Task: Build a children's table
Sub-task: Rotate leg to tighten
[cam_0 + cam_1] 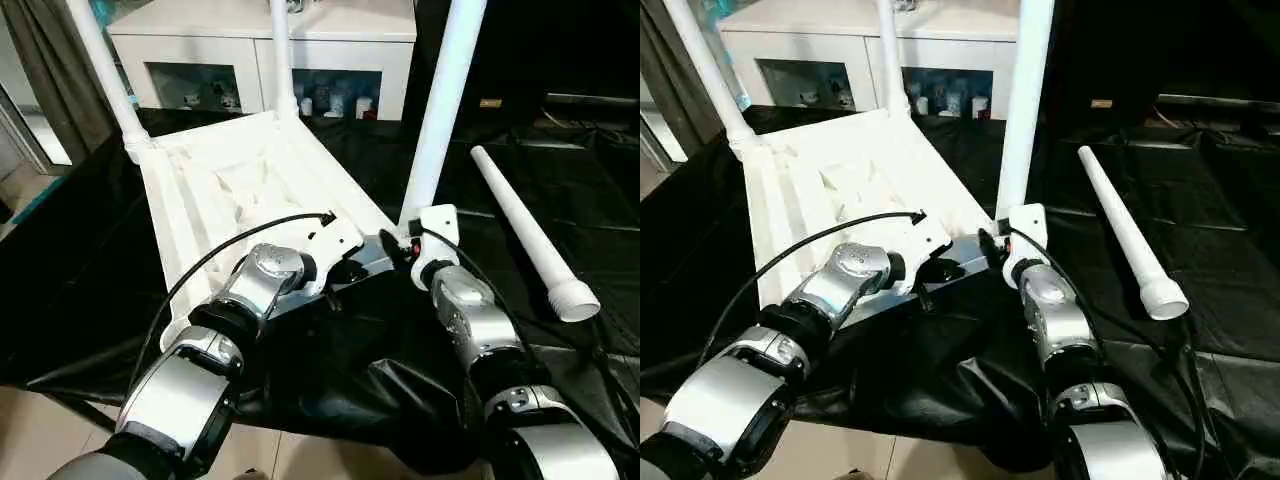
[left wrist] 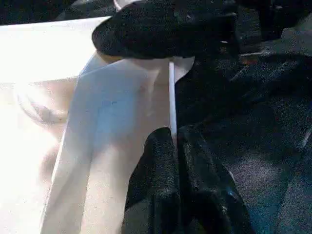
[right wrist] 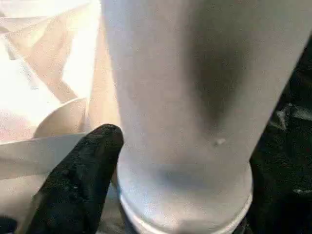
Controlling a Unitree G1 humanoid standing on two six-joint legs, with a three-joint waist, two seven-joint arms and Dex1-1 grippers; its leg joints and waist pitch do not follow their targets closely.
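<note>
Tabletop [image 1: 225, 185] upside down on the black sheet [image 1: 560, 180], three legs standing, one loose.

My left gripper [image 2: 176, 141] pinches its near rim to steady it. My right gripper [image 3: 161, 195], spread, straddles the near leg [image 1: 440, 110] at its socket. Spare leg [image 1: 525, 235] lies well right.

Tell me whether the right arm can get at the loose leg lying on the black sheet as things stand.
Probably yes. The loose leg lies in the open on the black sheet, on the right gripper's side, with nothing between them. That gripper is at the base of the near upright leg and would have to leave it first.
</note>
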